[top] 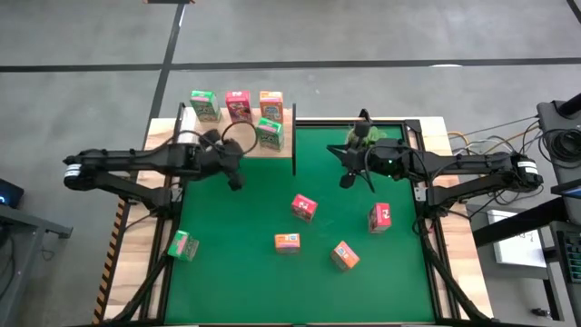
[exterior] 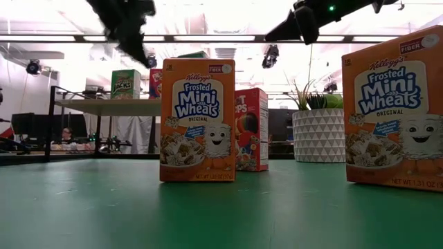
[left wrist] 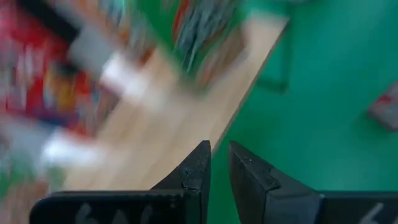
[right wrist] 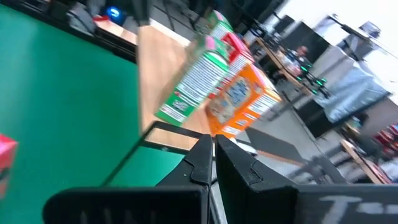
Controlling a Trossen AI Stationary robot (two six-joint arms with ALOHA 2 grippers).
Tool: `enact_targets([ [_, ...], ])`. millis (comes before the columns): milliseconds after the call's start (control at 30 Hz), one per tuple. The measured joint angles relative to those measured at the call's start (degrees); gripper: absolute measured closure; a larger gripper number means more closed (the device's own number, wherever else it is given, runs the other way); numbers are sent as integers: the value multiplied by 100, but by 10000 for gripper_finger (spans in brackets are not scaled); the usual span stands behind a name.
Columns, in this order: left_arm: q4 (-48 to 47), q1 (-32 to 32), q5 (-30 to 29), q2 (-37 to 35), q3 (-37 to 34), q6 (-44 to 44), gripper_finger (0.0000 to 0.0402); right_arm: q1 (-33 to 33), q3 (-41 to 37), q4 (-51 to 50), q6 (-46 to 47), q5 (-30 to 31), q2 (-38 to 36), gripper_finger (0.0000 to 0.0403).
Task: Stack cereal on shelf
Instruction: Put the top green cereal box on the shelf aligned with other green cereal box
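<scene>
Four cereal boxes are already placed on the light-wood shelf [top: 238,143] at the far left of the table: a green box [top: 204,104], a pink box [top: 238,106] and an orange box [top: 270,103] in a row at the back, and a second green box [top: 269,133] in front of them; five more are left, namely a pink box [top: 304,207], another pink box [top: 379,217], an orange box [top: 287,242] and a second orange box [top: 344,256] on the green mat [top: 236,272], and a green box [top: 182,245] lying at the mat's left edge [top: 136,272]. The left gripper [top: 234,176] is seen just beside the shelf's near edge, its fingers [left wrist: 199,168] drawn nearly together with only a narrow gap and nothing between them; the right gripper [top: 347,178] is held above the mat near the potted plant [top: 363,136], its fingers [right wrist: 200,163] pressed together and empty. The risk is judged to lie mainly at the shelf: the boxes are light, thin cardboard with smooth printed faces, tall and narrow, so a brush from the left gripper could tip the second green box or push the row off the back. The green box at the mat's left edge lies close to the table's edge and could be knocked off when it is approached. The mat looks felt-like and flat; the plant's pot [exterior: 318,135] is white with a faceted surface and could be struck by the right arm.
</scene>
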Motion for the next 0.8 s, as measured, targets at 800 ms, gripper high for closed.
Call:
enact_targets([
  [800, -1206, 79, 672, 484, 969, 381, 205, 0, -7, -144, -49, -372, -4, 394],
])
